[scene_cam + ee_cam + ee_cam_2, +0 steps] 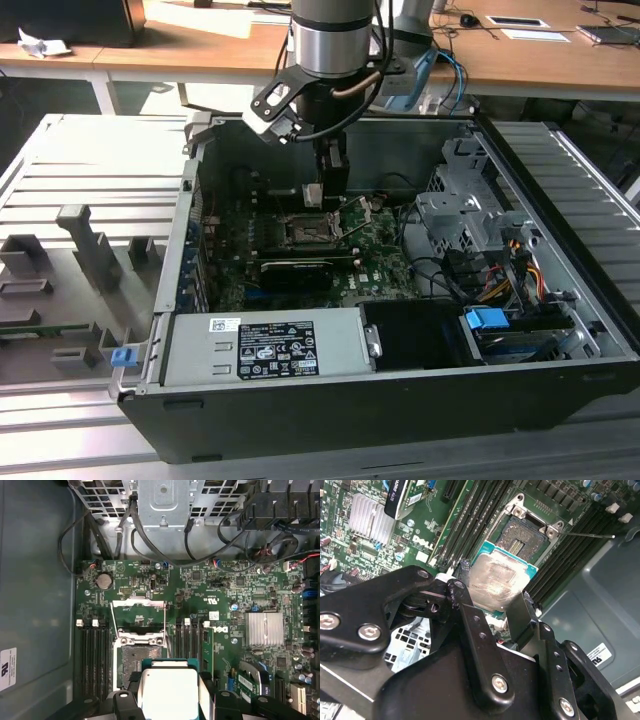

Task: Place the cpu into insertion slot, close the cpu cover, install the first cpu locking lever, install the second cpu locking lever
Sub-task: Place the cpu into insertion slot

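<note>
My gripper hangs inside the open computer case, shut on the cpu, a small square chip with a pale metal face and green rim, held flat between the two black fingers. The cpu hovers just beside and above the insertion slot, a black square socket with a dark centre on the green board, and is apart from it. In the exterior view the insertion slot lies right below the gripper. The cpu cover stands swung open at the slot's right edge in that view. Thin wire levers stand raised alongside.
A labelled grey box fills the case's front. A metal drive cage and cable bundles sit on the exterior view's right. Long black memory slots flank the socket, with a finned heat sink further off.
</note>
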You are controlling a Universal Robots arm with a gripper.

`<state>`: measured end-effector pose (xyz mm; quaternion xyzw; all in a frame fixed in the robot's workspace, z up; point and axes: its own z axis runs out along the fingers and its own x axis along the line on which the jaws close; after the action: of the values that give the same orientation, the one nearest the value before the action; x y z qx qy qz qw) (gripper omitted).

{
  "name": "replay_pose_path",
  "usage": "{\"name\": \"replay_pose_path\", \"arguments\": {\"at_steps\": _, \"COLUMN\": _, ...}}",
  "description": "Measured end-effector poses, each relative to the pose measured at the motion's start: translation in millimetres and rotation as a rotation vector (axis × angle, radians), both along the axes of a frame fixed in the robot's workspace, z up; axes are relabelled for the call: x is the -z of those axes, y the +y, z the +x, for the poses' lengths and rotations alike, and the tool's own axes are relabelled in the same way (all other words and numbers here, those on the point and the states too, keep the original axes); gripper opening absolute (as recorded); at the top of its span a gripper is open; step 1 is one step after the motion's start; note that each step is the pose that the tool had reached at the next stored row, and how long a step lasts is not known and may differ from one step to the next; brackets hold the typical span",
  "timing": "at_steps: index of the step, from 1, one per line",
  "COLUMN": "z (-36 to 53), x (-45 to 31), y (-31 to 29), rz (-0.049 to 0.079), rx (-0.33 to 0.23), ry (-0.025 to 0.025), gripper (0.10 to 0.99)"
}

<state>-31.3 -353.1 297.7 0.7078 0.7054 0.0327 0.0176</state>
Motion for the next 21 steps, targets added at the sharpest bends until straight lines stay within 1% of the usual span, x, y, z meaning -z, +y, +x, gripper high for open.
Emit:
{"name": "replay_pose_path", "arguments": {"at_steps": 3, "z": 0.0, "x": 1.6, "y": 0.0, "rz": 0.000, "rx": 0.000, "ry": 0.0001, "gripper": 0.533}}
{"name": "replay_pose_path", "arguments": {"at_steps": 21, "z": 0.0, "x": 5.0, "y": 0.0, "rz": 0.000, "rx": 0.000, "ry": 0.0009, "gripper": 0.533}}
